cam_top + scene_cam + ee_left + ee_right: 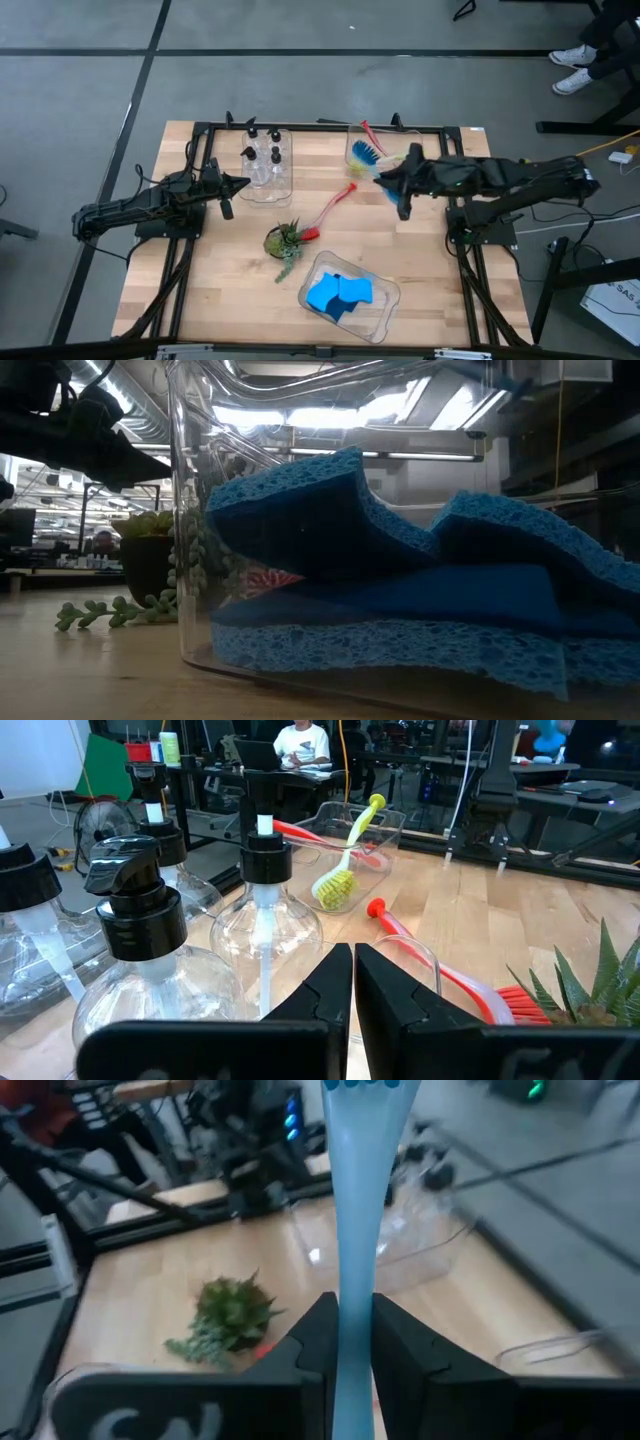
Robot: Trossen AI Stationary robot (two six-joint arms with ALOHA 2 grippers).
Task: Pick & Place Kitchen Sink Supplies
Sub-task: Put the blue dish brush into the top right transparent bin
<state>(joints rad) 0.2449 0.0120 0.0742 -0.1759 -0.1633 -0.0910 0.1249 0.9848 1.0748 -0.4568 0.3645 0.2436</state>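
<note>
My right gripper hangs above the table's far middle, shut on a blue long-handled brush whose bristle head is over the far clear bin. That bin holds a yellow-green brush and a red one. Another red brush lies flat on the table. Several clear pump bottles stand in a bin at the far left; my left gripper waits shut just beside them. Blue sponges lie stacked in the near bin. My right gripper pinches the blue brush's flat handle between its two fingers. It comes from the table's right side, slanting slightly down. The handle runs across the fingers to the bristle head. The brush is lifted clear of the table.
A small potted plant with trailing stems stands mid-table beside the red brush's bristle end. The sponge bin sits near the front edge. A black frame rail runs along the table's far edge. A person's feet show beyond it.
</note>
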